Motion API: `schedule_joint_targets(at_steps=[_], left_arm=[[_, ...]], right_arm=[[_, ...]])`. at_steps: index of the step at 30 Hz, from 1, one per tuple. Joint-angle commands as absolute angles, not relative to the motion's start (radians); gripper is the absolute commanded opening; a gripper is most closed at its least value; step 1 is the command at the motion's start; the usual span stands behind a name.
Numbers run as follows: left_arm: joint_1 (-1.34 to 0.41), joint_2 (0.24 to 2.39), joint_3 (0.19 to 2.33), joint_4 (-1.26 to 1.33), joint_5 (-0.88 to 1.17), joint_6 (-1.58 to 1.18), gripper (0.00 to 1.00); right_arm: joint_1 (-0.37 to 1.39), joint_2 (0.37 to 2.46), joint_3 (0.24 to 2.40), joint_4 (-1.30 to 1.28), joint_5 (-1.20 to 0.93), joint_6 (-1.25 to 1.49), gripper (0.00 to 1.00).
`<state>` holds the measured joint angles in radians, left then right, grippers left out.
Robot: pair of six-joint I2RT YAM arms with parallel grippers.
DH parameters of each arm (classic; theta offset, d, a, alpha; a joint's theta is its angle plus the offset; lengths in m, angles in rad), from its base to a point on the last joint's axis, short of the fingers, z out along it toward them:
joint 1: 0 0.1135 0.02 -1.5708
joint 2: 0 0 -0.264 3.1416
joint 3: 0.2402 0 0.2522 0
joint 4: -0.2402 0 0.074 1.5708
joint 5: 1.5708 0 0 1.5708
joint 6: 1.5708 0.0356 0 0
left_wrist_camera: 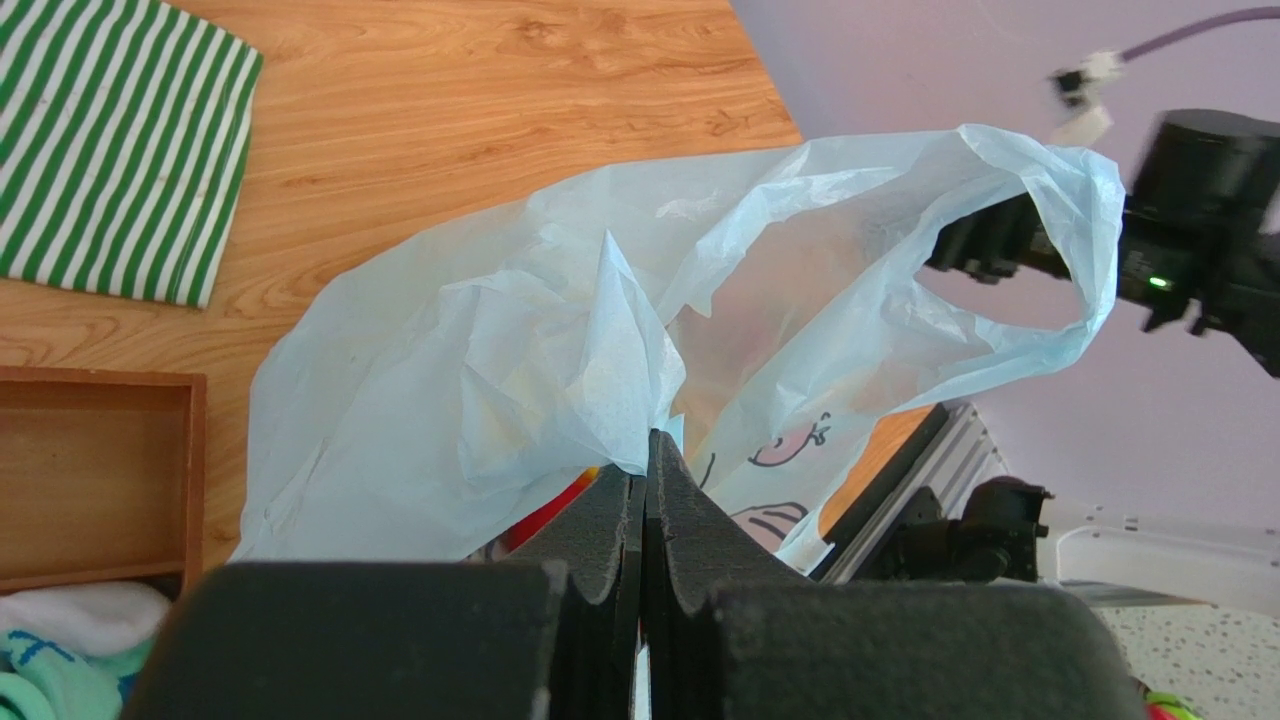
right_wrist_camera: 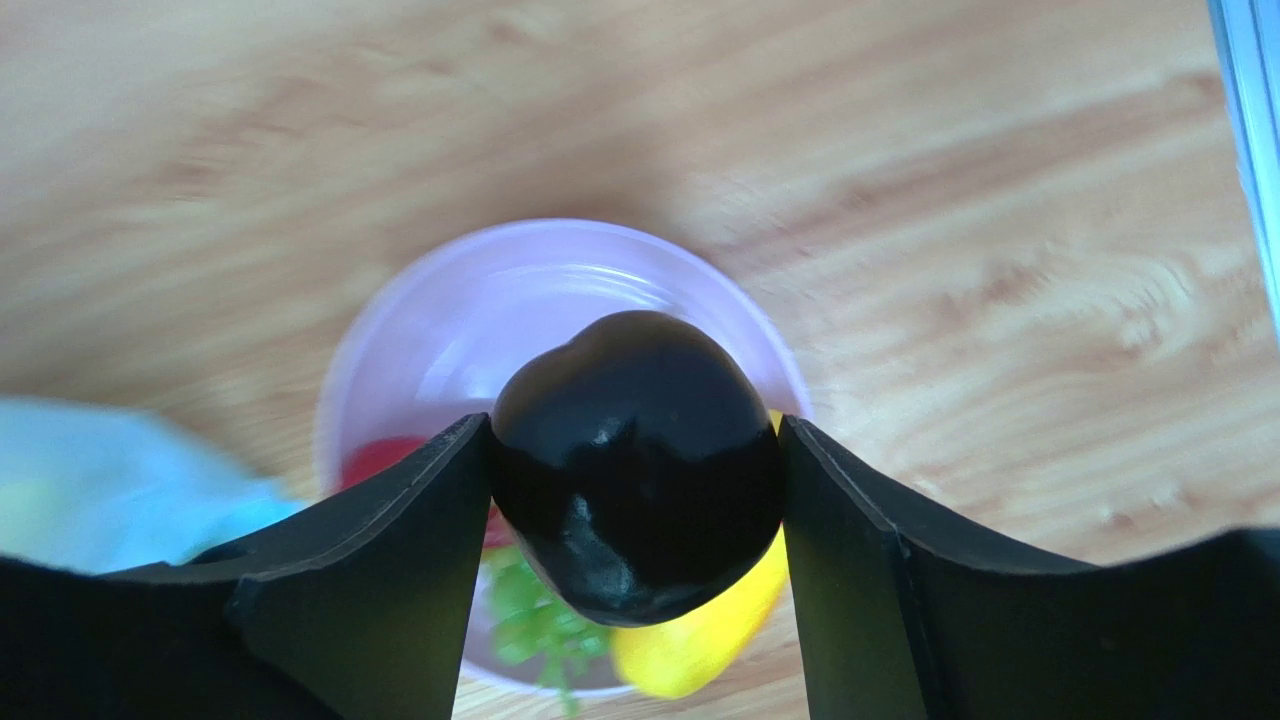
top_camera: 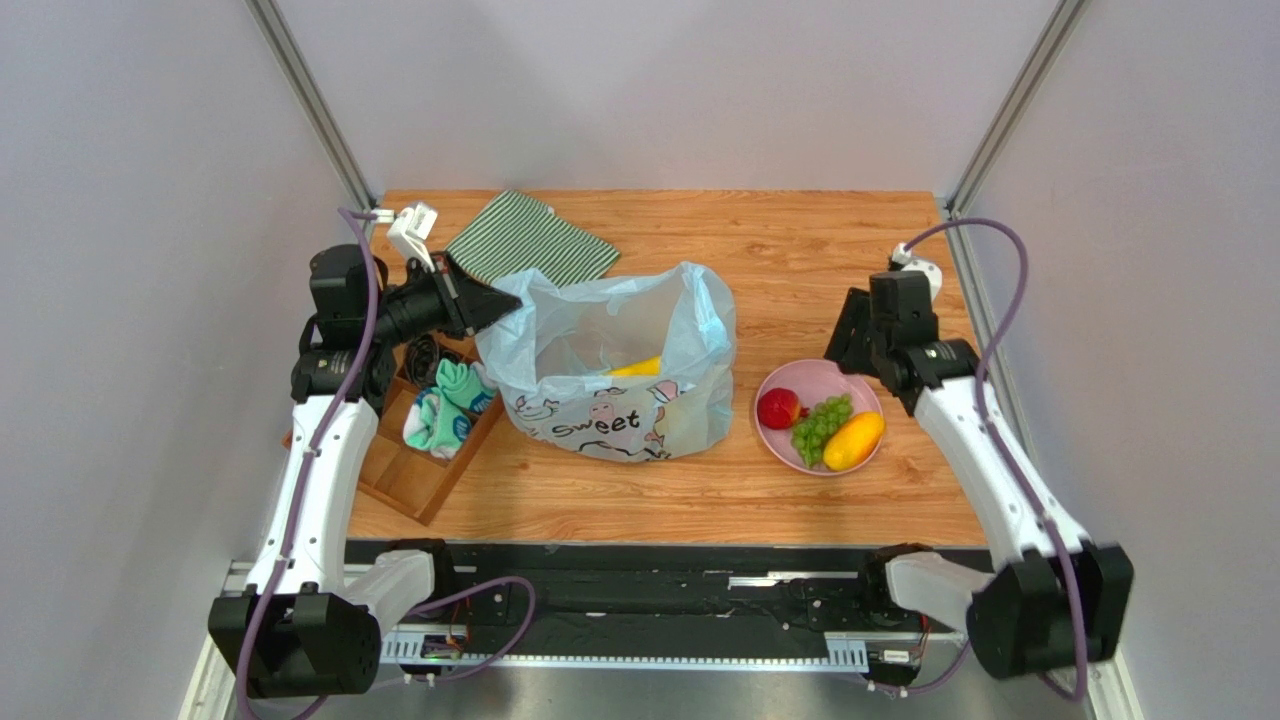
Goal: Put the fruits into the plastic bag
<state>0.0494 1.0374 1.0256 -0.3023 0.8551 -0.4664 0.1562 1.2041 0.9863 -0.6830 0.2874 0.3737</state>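
Observation:
The pale-blue plastic bag [top_camera: 616, 368] printed "Sweet" stands open at the table's middle, with a yellow fruit [top_camera: 637, 366] inside. My left gripper [top_camera: 489, 308] is shut on the bag's left rim and holds it up; the left wrist view shows the film [left_wrist_camera: 571, 360] pinched between the closed jaws. My right gripper [right_wrist_camera: 634, 450] is shut on the dark avocado [right_wrist_camera: 639, 465] above the pink plate [top_camera: 796, 383]. The plate holds a red apple [top_camera: 778, 408], green grapes [top_camera: 819, 429] and an orange-yellow mango [top_camera: 854, 440].
A green striped cloth [top_camera: 529, 237] lies at the back left. A wooden tray [top_camera: 409, 473] with rolled teal-white socks [top_camera: 445, 408] sits left of the bag, under my left arm. Grey walls close both sides.

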Motion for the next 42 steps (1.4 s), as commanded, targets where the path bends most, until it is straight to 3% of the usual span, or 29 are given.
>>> schedule_joint_targets(at_steps=[1,8,17,23,30,36,42], left_arm=[[0.060,1.038,1.022,-0.265,0.879,-0.469,0.00],[0.058,1.037,1.019,-0.255,0.890,-0.477,0.00],[0.058,1.032,1.017,-0.252,0.891,-0.477,0.00],[0.058,1.028,1.019,-0.252,0.890,-0.474,0.00],[0.058,1.029,1.019,-0.253,0.893,-0.476,0.00],[0.060,1.028,1.017,-0.252,0.891,-0.476,0.00],[0.058,1.023,1.019,-0.249,0.894,-0.474,0.00]], right_arm=[[0.218,0.987,1.017,-0.543,0.039,0.423,0.35],[0.480,0.851,1.101,-0.300,-0.153,0.480,0.35],[0.934,1.167,1.419,-0.371,0.046,0.328,0.33],[0.960,1.394,1.573,-0.458,0.067,0.354,0.32],[0.969,1.607,1.733,-0.669,0.259,0.367,0.31],[0.988,1.744,1.764,-0.750,0.422,0.353,0.29],[0.996,1.839,1.755,-0.795,0.414,0.371,0.30]])
